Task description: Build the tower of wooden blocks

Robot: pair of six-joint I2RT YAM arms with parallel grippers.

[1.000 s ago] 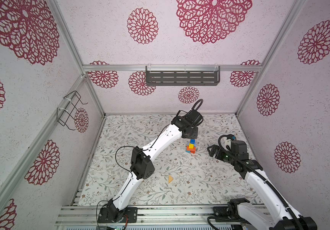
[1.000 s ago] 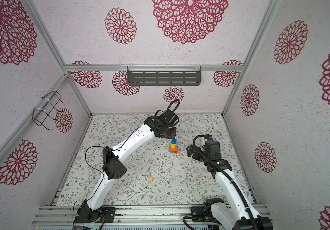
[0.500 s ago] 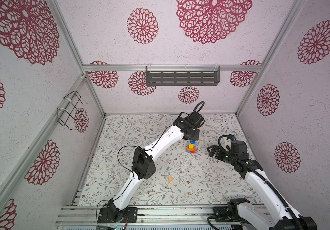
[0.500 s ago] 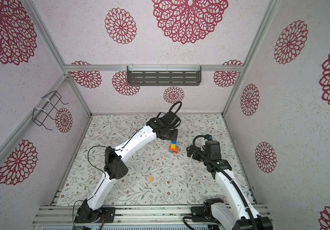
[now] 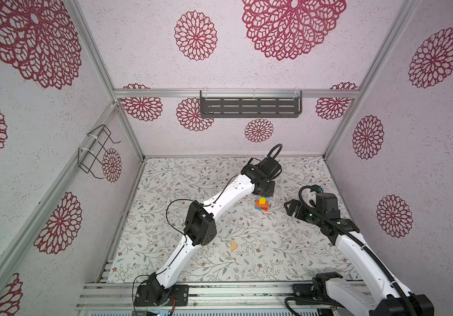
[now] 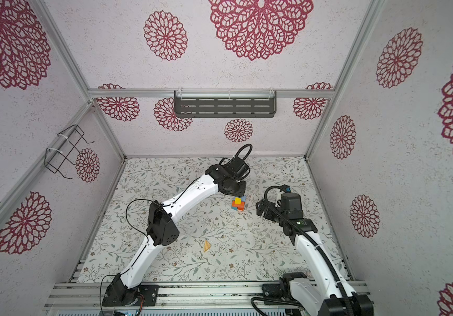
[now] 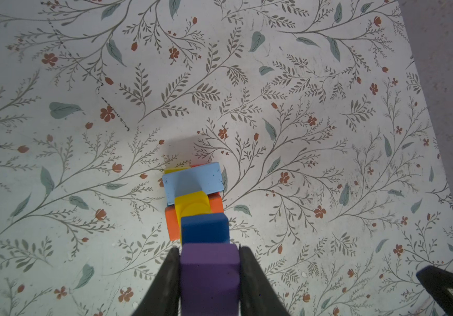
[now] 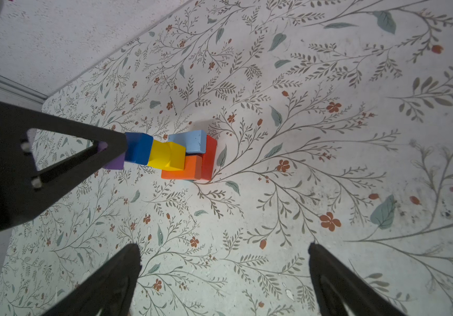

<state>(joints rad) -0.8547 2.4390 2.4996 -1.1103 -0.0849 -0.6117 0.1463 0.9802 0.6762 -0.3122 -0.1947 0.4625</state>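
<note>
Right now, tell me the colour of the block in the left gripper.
Purple. The block in the left gripper shows best in the left wrist view.

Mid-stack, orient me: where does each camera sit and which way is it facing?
Top views: overhead on the arm bases' side, facing down and away over the table; the left arm and right arm show in both.
Left wrist: above the tower, looking down it; left gripper shows, shut on the purple block.
Right wrist: beside the tower, looking down obliquely; the open right gripper shows.
Shared: both wrist views catch the tower and left gripper.
</note>
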